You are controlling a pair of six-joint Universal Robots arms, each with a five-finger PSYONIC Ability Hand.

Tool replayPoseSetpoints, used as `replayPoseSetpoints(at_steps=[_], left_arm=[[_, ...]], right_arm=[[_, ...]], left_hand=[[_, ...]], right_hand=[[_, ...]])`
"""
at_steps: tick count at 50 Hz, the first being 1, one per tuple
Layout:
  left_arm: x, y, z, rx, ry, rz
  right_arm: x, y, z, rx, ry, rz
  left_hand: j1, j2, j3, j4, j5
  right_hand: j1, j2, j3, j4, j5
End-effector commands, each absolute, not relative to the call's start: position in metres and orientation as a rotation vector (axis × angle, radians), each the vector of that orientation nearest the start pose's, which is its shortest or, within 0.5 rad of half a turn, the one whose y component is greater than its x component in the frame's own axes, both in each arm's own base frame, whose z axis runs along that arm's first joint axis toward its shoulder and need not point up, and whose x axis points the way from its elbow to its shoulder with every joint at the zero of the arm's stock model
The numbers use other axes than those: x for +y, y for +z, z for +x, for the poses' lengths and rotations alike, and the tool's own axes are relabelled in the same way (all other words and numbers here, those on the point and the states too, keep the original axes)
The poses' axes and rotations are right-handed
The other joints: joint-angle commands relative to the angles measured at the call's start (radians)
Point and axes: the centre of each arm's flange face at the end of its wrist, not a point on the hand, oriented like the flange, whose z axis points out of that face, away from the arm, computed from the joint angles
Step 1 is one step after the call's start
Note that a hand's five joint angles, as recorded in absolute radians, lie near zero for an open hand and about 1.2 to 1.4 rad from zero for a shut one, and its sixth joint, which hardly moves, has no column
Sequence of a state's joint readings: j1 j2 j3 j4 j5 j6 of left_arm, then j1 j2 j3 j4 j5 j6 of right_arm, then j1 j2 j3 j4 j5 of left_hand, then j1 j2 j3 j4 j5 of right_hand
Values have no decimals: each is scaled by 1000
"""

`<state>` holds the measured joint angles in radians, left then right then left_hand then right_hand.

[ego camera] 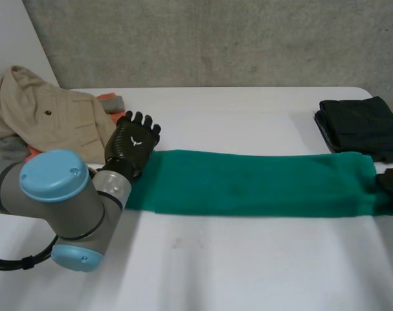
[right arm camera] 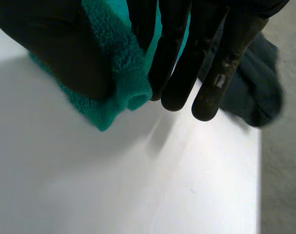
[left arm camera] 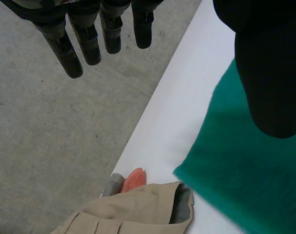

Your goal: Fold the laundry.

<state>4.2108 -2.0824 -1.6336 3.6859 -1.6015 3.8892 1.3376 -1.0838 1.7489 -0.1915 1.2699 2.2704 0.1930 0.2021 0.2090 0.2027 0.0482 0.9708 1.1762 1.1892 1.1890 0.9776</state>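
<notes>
One end of the long green fleece cloth [ego camera: 248,184] across the white worktop [ego camera: 248,272] is sitting pinched in my right hand [right arm camera: 177,53]; my left hand [ego camera: 133,142] is hovering open over the other, needing a square corner grip.

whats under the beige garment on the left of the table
An orange cloth and a grey cloth peek out from under the beige garment. How far they reach beneath it, and whether anything else lies there, is covered.
</notes>
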Motion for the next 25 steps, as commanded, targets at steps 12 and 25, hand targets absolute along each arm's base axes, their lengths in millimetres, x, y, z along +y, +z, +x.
replayPoseSetpoints(at_steps=[12,25], left_arm=[[-269,189,-276,1715,-2068,1140],[-272,193,-265,1784,-2094,1048]], right_arm=[[-371,193,45,2688,-2207,-1482],[-260,196,299,1336,-2286,-1894]], left_hand=[[-18,-28,-34,-28,-48],[-18,-28,-34,-28,-48]], right_hand=[[426,220,207,207,244],[426,220,207,207,244]])
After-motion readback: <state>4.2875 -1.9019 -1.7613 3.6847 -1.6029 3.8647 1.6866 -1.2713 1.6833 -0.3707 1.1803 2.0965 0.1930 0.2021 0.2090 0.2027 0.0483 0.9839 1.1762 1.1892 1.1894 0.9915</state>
